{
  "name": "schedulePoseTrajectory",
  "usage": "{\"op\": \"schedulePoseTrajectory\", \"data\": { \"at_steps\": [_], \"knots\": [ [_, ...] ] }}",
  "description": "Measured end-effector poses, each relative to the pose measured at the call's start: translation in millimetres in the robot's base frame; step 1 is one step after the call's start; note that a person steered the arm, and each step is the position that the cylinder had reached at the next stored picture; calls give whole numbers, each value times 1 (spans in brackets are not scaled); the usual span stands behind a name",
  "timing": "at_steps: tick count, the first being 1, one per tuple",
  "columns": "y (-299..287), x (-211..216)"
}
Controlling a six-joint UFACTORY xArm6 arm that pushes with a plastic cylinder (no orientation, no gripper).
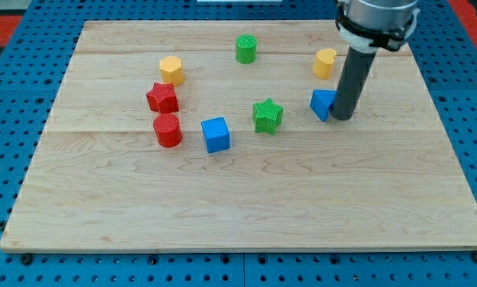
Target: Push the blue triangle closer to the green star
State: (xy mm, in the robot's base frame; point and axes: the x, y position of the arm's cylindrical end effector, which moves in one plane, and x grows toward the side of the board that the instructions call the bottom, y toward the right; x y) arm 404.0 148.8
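Camera view: my tip (pixel 343 118) touches the blue triangle (pixel 323 104), toward the worktop's (pixel 238 207) right edge.
No claw here to judge; an off-centre shove could spin it past the green star (pixel 267 115).

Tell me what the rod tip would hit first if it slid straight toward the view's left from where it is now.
My tip sits against the blue triangle, so it meets that first; beyond lies the green star.
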Motion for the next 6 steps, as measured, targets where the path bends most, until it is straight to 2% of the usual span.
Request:
{"op": "schedulePoseTrajectory", "data": {
  "at_steps": [2, 5, 6],
  "knots": [
    [-2, -52],
    [-5, -42],
    [-56, -38]
  ]
}}
